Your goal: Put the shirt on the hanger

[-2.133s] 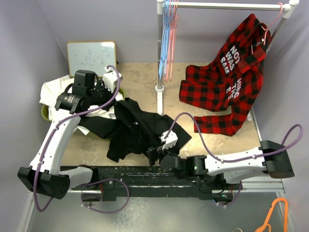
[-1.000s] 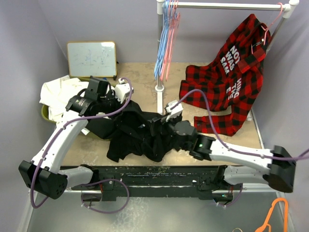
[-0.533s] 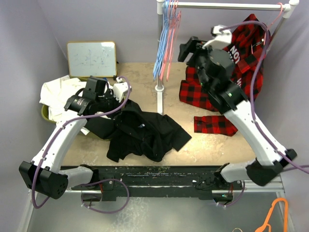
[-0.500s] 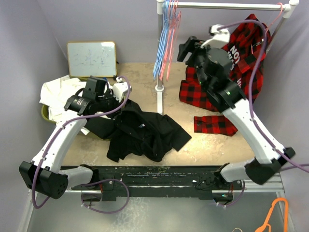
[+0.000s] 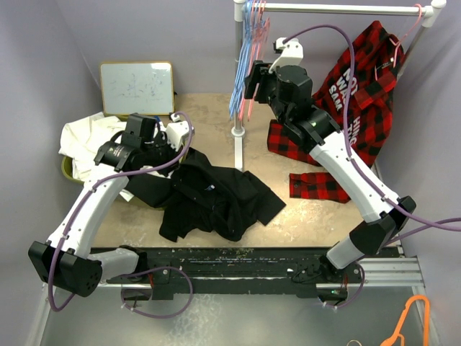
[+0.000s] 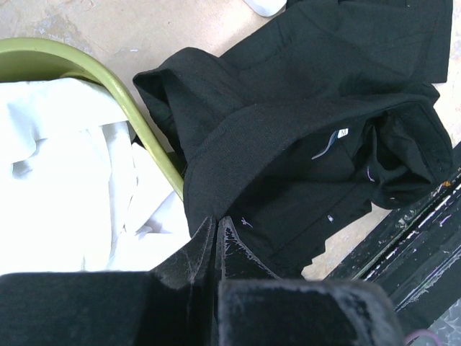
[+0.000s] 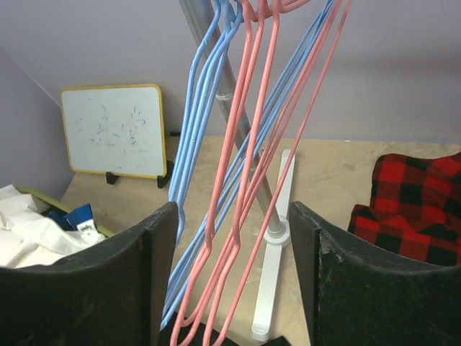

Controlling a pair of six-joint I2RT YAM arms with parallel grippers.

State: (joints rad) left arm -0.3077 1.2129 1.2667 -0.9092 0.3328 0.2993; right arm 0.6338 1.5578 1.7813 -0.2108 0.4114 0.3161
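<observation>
The black shirt (image 5: 216,194) lies crumpled on the table in front of the left arm, and it fills the middle and right of the left wrist view (image 6: 302,108). My left gripper (image 5: 160,155) is shut on the shirt's upper left edge (image 6: 216,222), beside the green basket. Several pink hangers (image 5: 261,32) hang at the left end of the rack rail. My right gripper (image 5: 248,79) is raised to them and open. In the right wrist view the pink hanger wires (image 7: 217,184) hang between its spread fingers (image 7: 232,209), which touch none of them.
Light-blue hangers (image 5: 236,83) hang just left of the pink ones (image 7: 189,130). The rack pole (image 5: 238,108) stands mid-table. A plaid shirt (image 5: 346,94) hangs at the right. A white garment (image 5: 83,140) fills the green basket (image 6: 137,115). A whiteboard (image 5: 137,88) stands at the back left. An orange hanger (image 5: 410,321) lies on the floor.
</observation>
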